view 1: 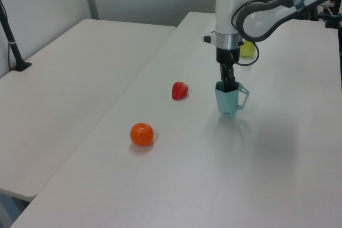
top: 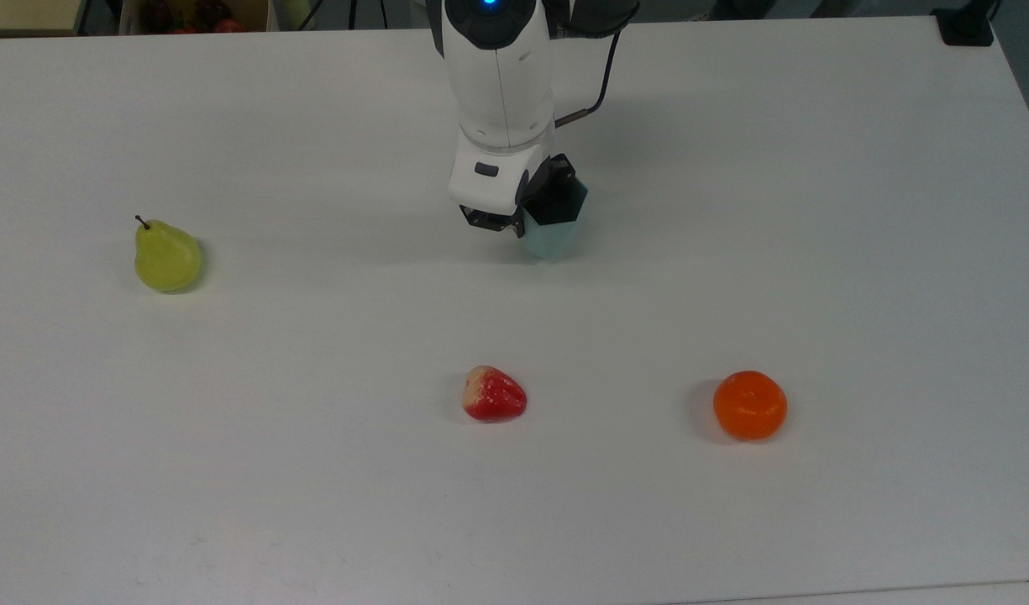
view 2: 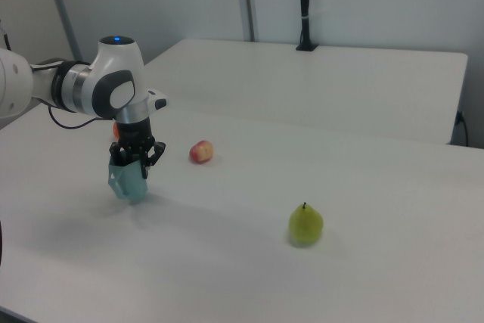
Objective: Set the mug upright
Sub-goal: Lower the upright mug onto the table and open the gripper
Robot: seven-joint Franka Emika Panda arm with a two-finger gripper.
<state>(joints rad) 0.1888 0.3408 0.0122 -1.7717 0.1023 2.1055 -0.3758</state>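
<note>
My claw [view 1: 227,85] is clamped on the rim of the mug [view 1: 227,101], upright at mid-worktop [view 1: 160,174]. I should confirm its base sits flat, then release gently and lift straight up.

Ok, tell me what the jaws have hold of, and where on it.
The gripper holds the mug by its rim: one finger reaches inside the opening, the other outside the wall. The mug stands upright on the table.

The white table [top: 816,168] carries a pear [top: 167,257], strawberry [top: 494,395], orange [top: 750,406] and mug [view 1: 227,100].
</note>
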